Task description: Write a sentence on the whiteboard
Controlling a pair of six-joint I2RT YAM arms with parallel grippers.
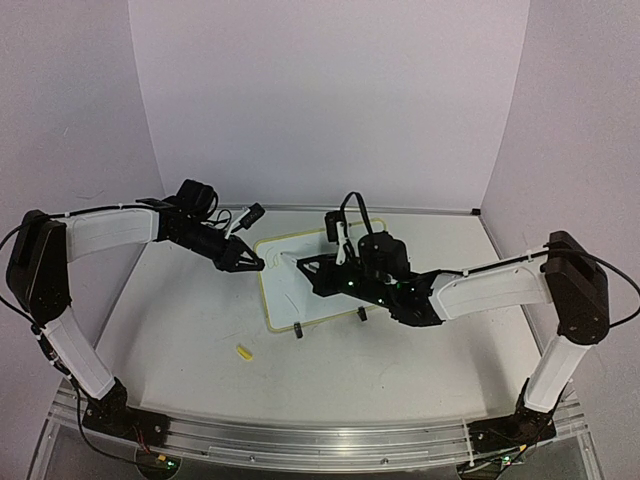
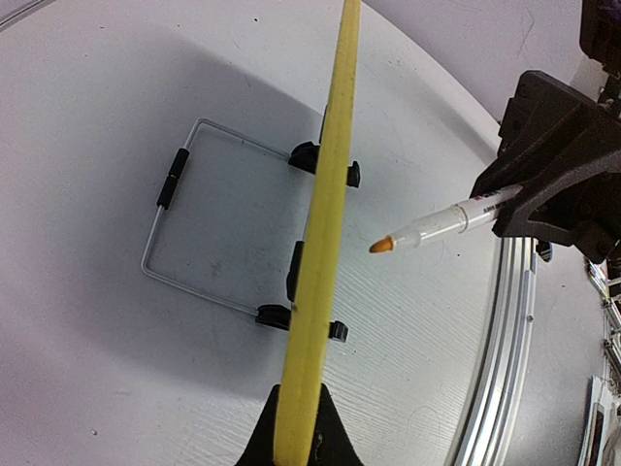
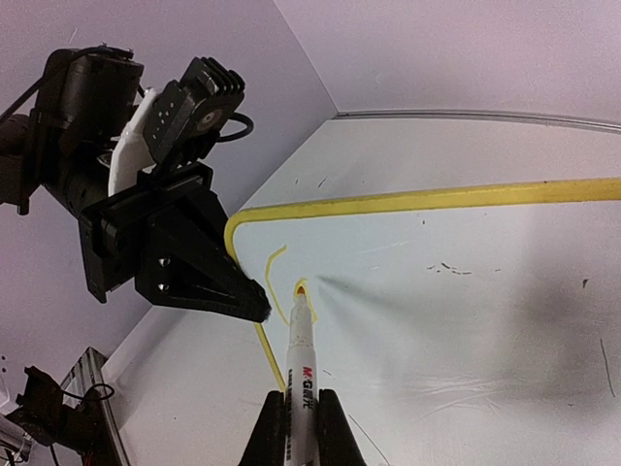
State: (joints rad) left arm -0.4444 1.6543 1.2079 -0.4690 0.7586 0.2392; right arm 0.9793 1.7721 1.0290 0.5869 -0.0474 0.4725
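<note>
A small rectangular whiteboard (image 1: 300, 300) with a pale yellow rounded frame stands near the middle of the white tabletop (image 1: 190, 340), a little towards the far edge, with its face turned towards the near right. A thin grey wire stand (image 2: 175, 177) with black sleeves reaches out flat behind it, fixed to the frame by black clips. The left gripper (image 1: 258, 264) is closed down narrow on the board's left edge, its black fingers (image 3: 247, 296) pinching the yellow frame (image 2: 330, 194) near the upper left corner. The right gripper (image 1: 302, 264) is clamped on a white marker pen (image 3: 302, 364) with red print on its barrel, which points at the upper left part of the board face. Its orange-yellow tip (image 2: 380, 247) sits over a small loop of ink in the right wrist view. From the left wrist a thin gap shows beside the frame edge, so I cannot tell whether the tip touches. The handwriting (image 3: 275, 272) is only a few thin yellow curved strokes by that corner, too little to read. A small yellow piece (image 1: 243, 352) lies on the tabletop towards the near left, well apart from the board.
</note>
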